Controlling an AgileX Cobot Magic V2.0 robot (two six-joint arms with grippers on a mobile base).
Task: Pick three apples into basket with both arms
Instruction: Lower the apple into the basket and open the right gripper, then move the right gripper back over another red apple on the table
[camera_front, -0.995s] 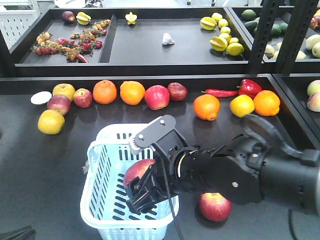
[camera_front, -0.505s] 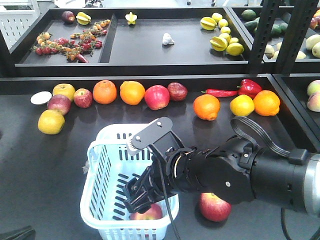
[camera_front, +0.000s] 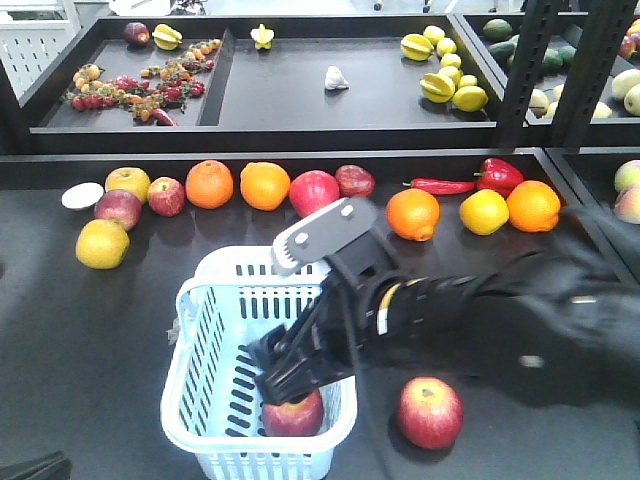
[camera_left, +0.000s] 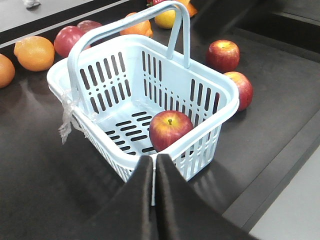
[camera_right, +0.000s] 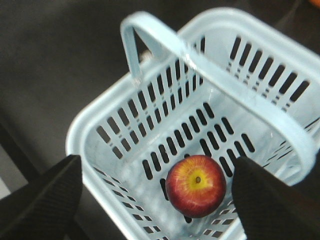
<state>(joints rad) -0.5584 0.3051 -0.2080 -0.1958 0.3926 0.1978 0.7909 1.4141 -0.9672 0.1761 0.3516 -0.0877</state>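
Observation:
The pale blue basket (camera_front: 205, 300) stands on the dark table, and one red apple (camera_front: 293, 412) lies inside it at the near end. My right gripper (camera_front: 285, 368) hangs open just above that apple with nothing held; in the right wrist view its gripper (camera_right: 156, 172) stands wide open over the apple (camera_right: 195, 185). A second apple (camera_front: 430, 411) rests on the table right of the basket. The left wrist view shows my left gripper (camera_left: 153, 161) shut and empty clear of the basket (camera_left: 220, 87), with two apples (camera_left: 222, 55) (camera_left: 241, 89) outside the far wall.
Behind the basket runs a row of fruit: oranges (camera_front: 209, 183) (camera_front: 413, 213), red apples (camera_front: 313, 192) (camera_front: 166, 195), a yellow fruit (camera_front: 102, 243) and red peppers (camera_front: 498, 175). A raised shelf (camera_front: 280, 135) with more produce and black uprights (camera_front: 520, 70) stand at the back.
Earlier the right gripper held a red apple above the basket. The apple now lies on the basket floor and the gripper has opened and lifted slightly.

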